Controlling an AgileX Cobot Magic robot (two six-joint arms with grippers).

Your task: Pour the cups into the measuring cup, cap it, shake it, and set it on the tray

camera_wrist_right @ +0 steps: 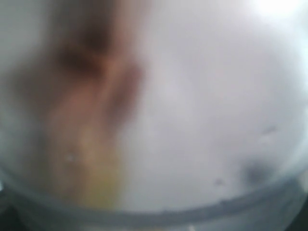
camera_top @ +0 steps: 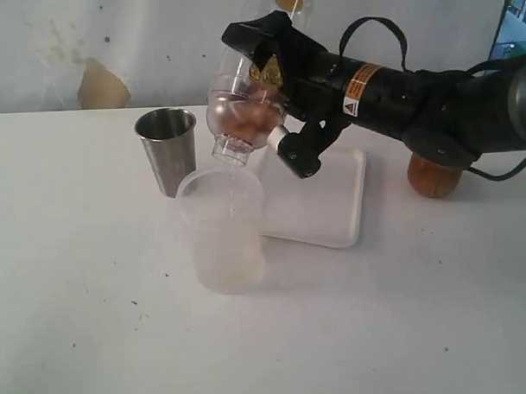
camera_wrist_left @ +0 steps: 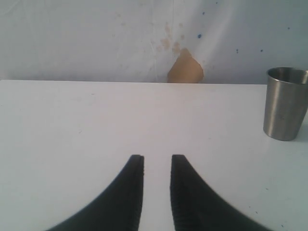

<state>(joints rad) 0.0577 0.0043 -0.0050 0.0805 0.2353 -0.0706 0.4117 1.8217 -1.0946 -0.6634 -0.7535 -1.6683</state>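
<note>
My right gripper (camera_top: 268, 97) is shut on a clear plastic bottle (camera_top: 247, 102), tipped mouth-down. A thin stream runs from its neck into the frosted translucent cup (camera_top: 221, 242) standing below it. In the right wrist view the blurred bottle wall (camera_wrist_right: 192, 120) fills the picture and hides the jaws. The steel tumbler (camera_top: 166, 148) (camera_wrist_left: 285, 103) stands upright just left of the frosted cup. The brown wooden cup (camera_top: 433, 175) sits at the right, partly hidden behind my right arm. The white tray (camera_top: 324, 203) lies behind the frosted cup. The measuring cup is out of view. My left gripper (camera_wrist_left: 157, 161) hovers over bare table, narrowly open and empty.
A white wall with a brown patch (camera_top: 102, 86) (camera_wrist_left: 185, 67) closes off the back of the white table (camera_top: 95, 324). My right arm (camera_top: 398, 97) and its black cable stretch in from the right, above the tray.
</note>
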